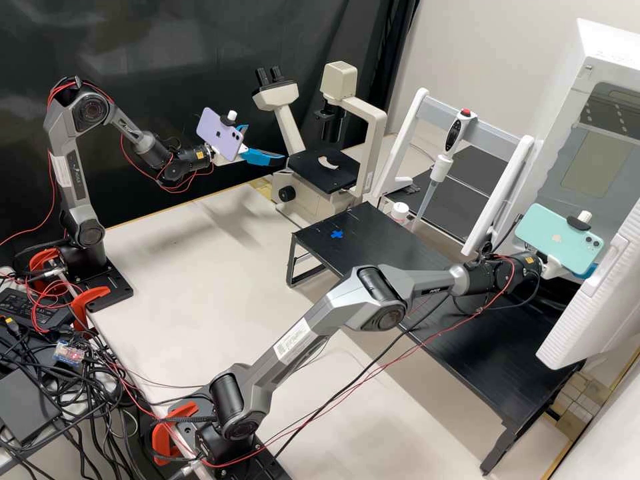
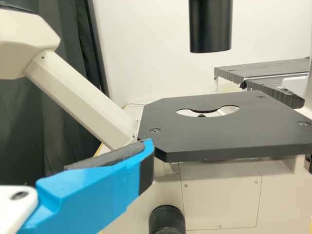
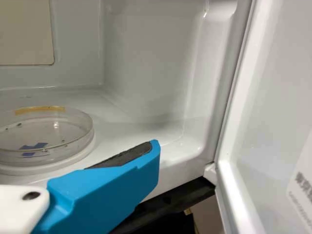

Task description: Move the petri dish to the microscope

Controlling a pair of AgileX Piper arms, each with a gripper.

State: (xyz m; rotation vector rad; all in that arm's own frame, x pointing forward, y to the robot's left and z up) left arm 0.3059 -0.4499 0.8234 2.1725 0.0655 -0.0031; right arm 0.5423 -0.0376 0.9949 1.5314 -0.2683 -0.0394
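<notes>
Petri dish: is sitting inside the white chamber, on a round white base.
Yellow strip: is clinging to the dish's rim.
Right tool: is hovering at the chamber's opening, near the dish; its fingers are standing apart, released and empty, one dark pad lying bare.
Door: is hanging open from the chamber, crowding the right tool.
Black stand: is stretching from the chamber's front towards the microscope.
Pipette: is hanging on a white frame, between chamber and microscope.
Microscope: is standing well apart from the chamber.
Left tool: is hovering well apart from the chamber, near the microscope's stage; its fingers are gaping, released and empty.
</notes>
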